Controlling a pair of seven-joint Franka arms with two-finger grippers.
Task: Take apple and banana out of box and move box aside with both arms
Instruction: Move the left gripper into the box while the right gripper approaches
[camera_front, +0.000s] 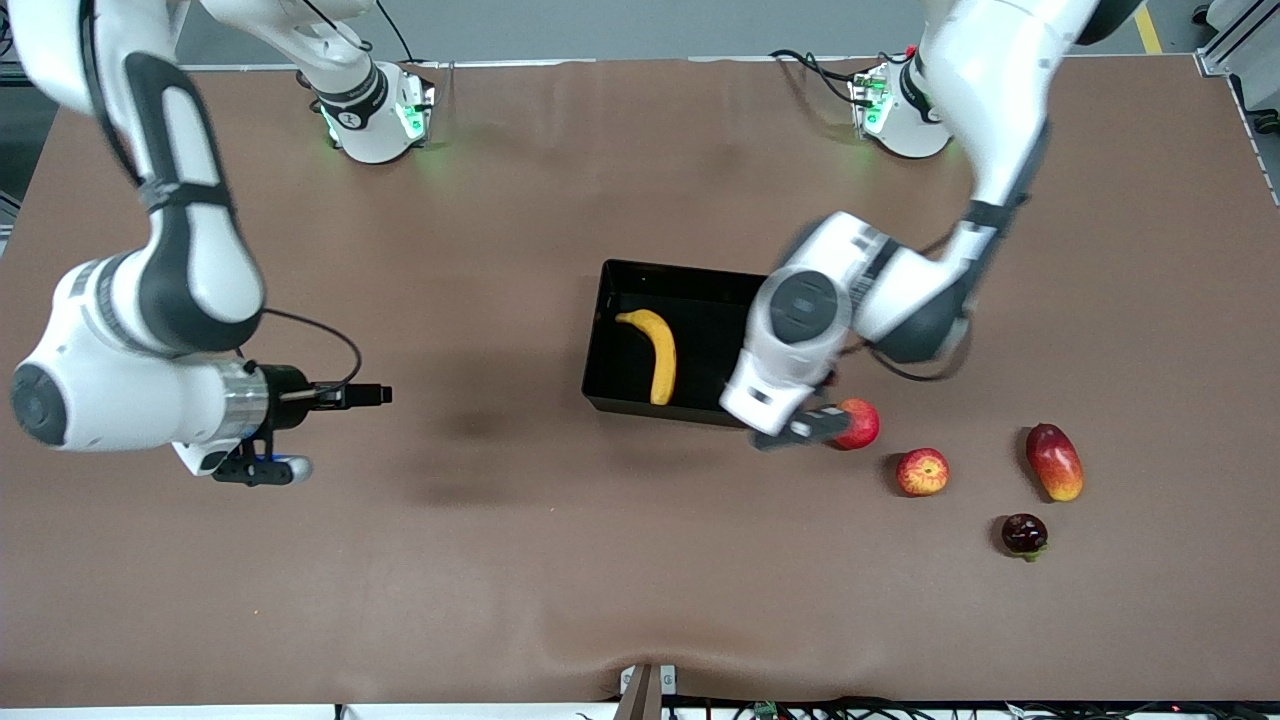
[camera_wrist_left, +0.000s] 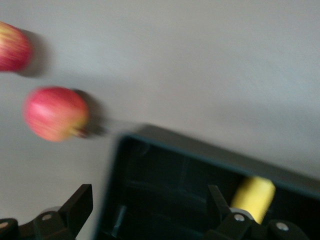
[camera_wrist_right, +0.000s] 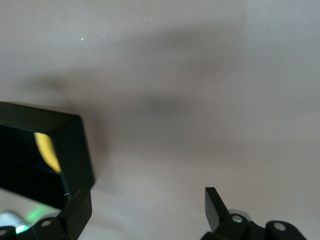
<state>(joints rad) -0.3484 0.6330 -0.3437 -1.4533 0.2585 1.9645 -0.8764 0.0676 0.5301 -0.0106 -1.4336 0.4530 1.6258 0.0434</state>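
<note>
Black and glossy, the box (camera_front: 620, 340) sits mid-table, and we see the banana (camera_front: 652, 353) lying inside it, toward the end nearer the right arm. In the left wrist view the box (camera_wrist_left: 165, 190) shows one corner and the banana (camera_wrist_left: 253, 197) peeks out as a yellow stub in it.

We find the left gripper (camera_front: 800, 428) well above the box corner that lies nearest the front camera at the left arm's end. In its own wrist view the left gripper (camera_wrist_left: 150, 210) shows its fingers (camera_wrist_left: 80, 200) spread apart with nothing between them, one on each side of the box wall.

Just beside that corner, toward the left arm's end, we see a red fruit (camera_front: 856, 424) on the table, partly hidden by the gripper. The apple (camera_front: 922, 472) lies near it, a little nearer the front camera. The wrist view shows two reddish fruits too, but we cannot tell which is which. Farther toward the left arm's end lie the mango (camera_front: 1054, 461) and a dark fruit (camera_front: 1024, 534).

The right gripper (camera_front: 262, 468) waits over bare brown table, well apart from the box, at the right arm's end. In its wrist view the right gripper (camera_wrist_right: 145, 212) has its fingers (camera_wrist_right: 216, 207) released and empty, with a box corner (camera_wrist_right: 70, 150) and a sliver of banana (camera_wrist_right: 47, 150) in sight.
</note>
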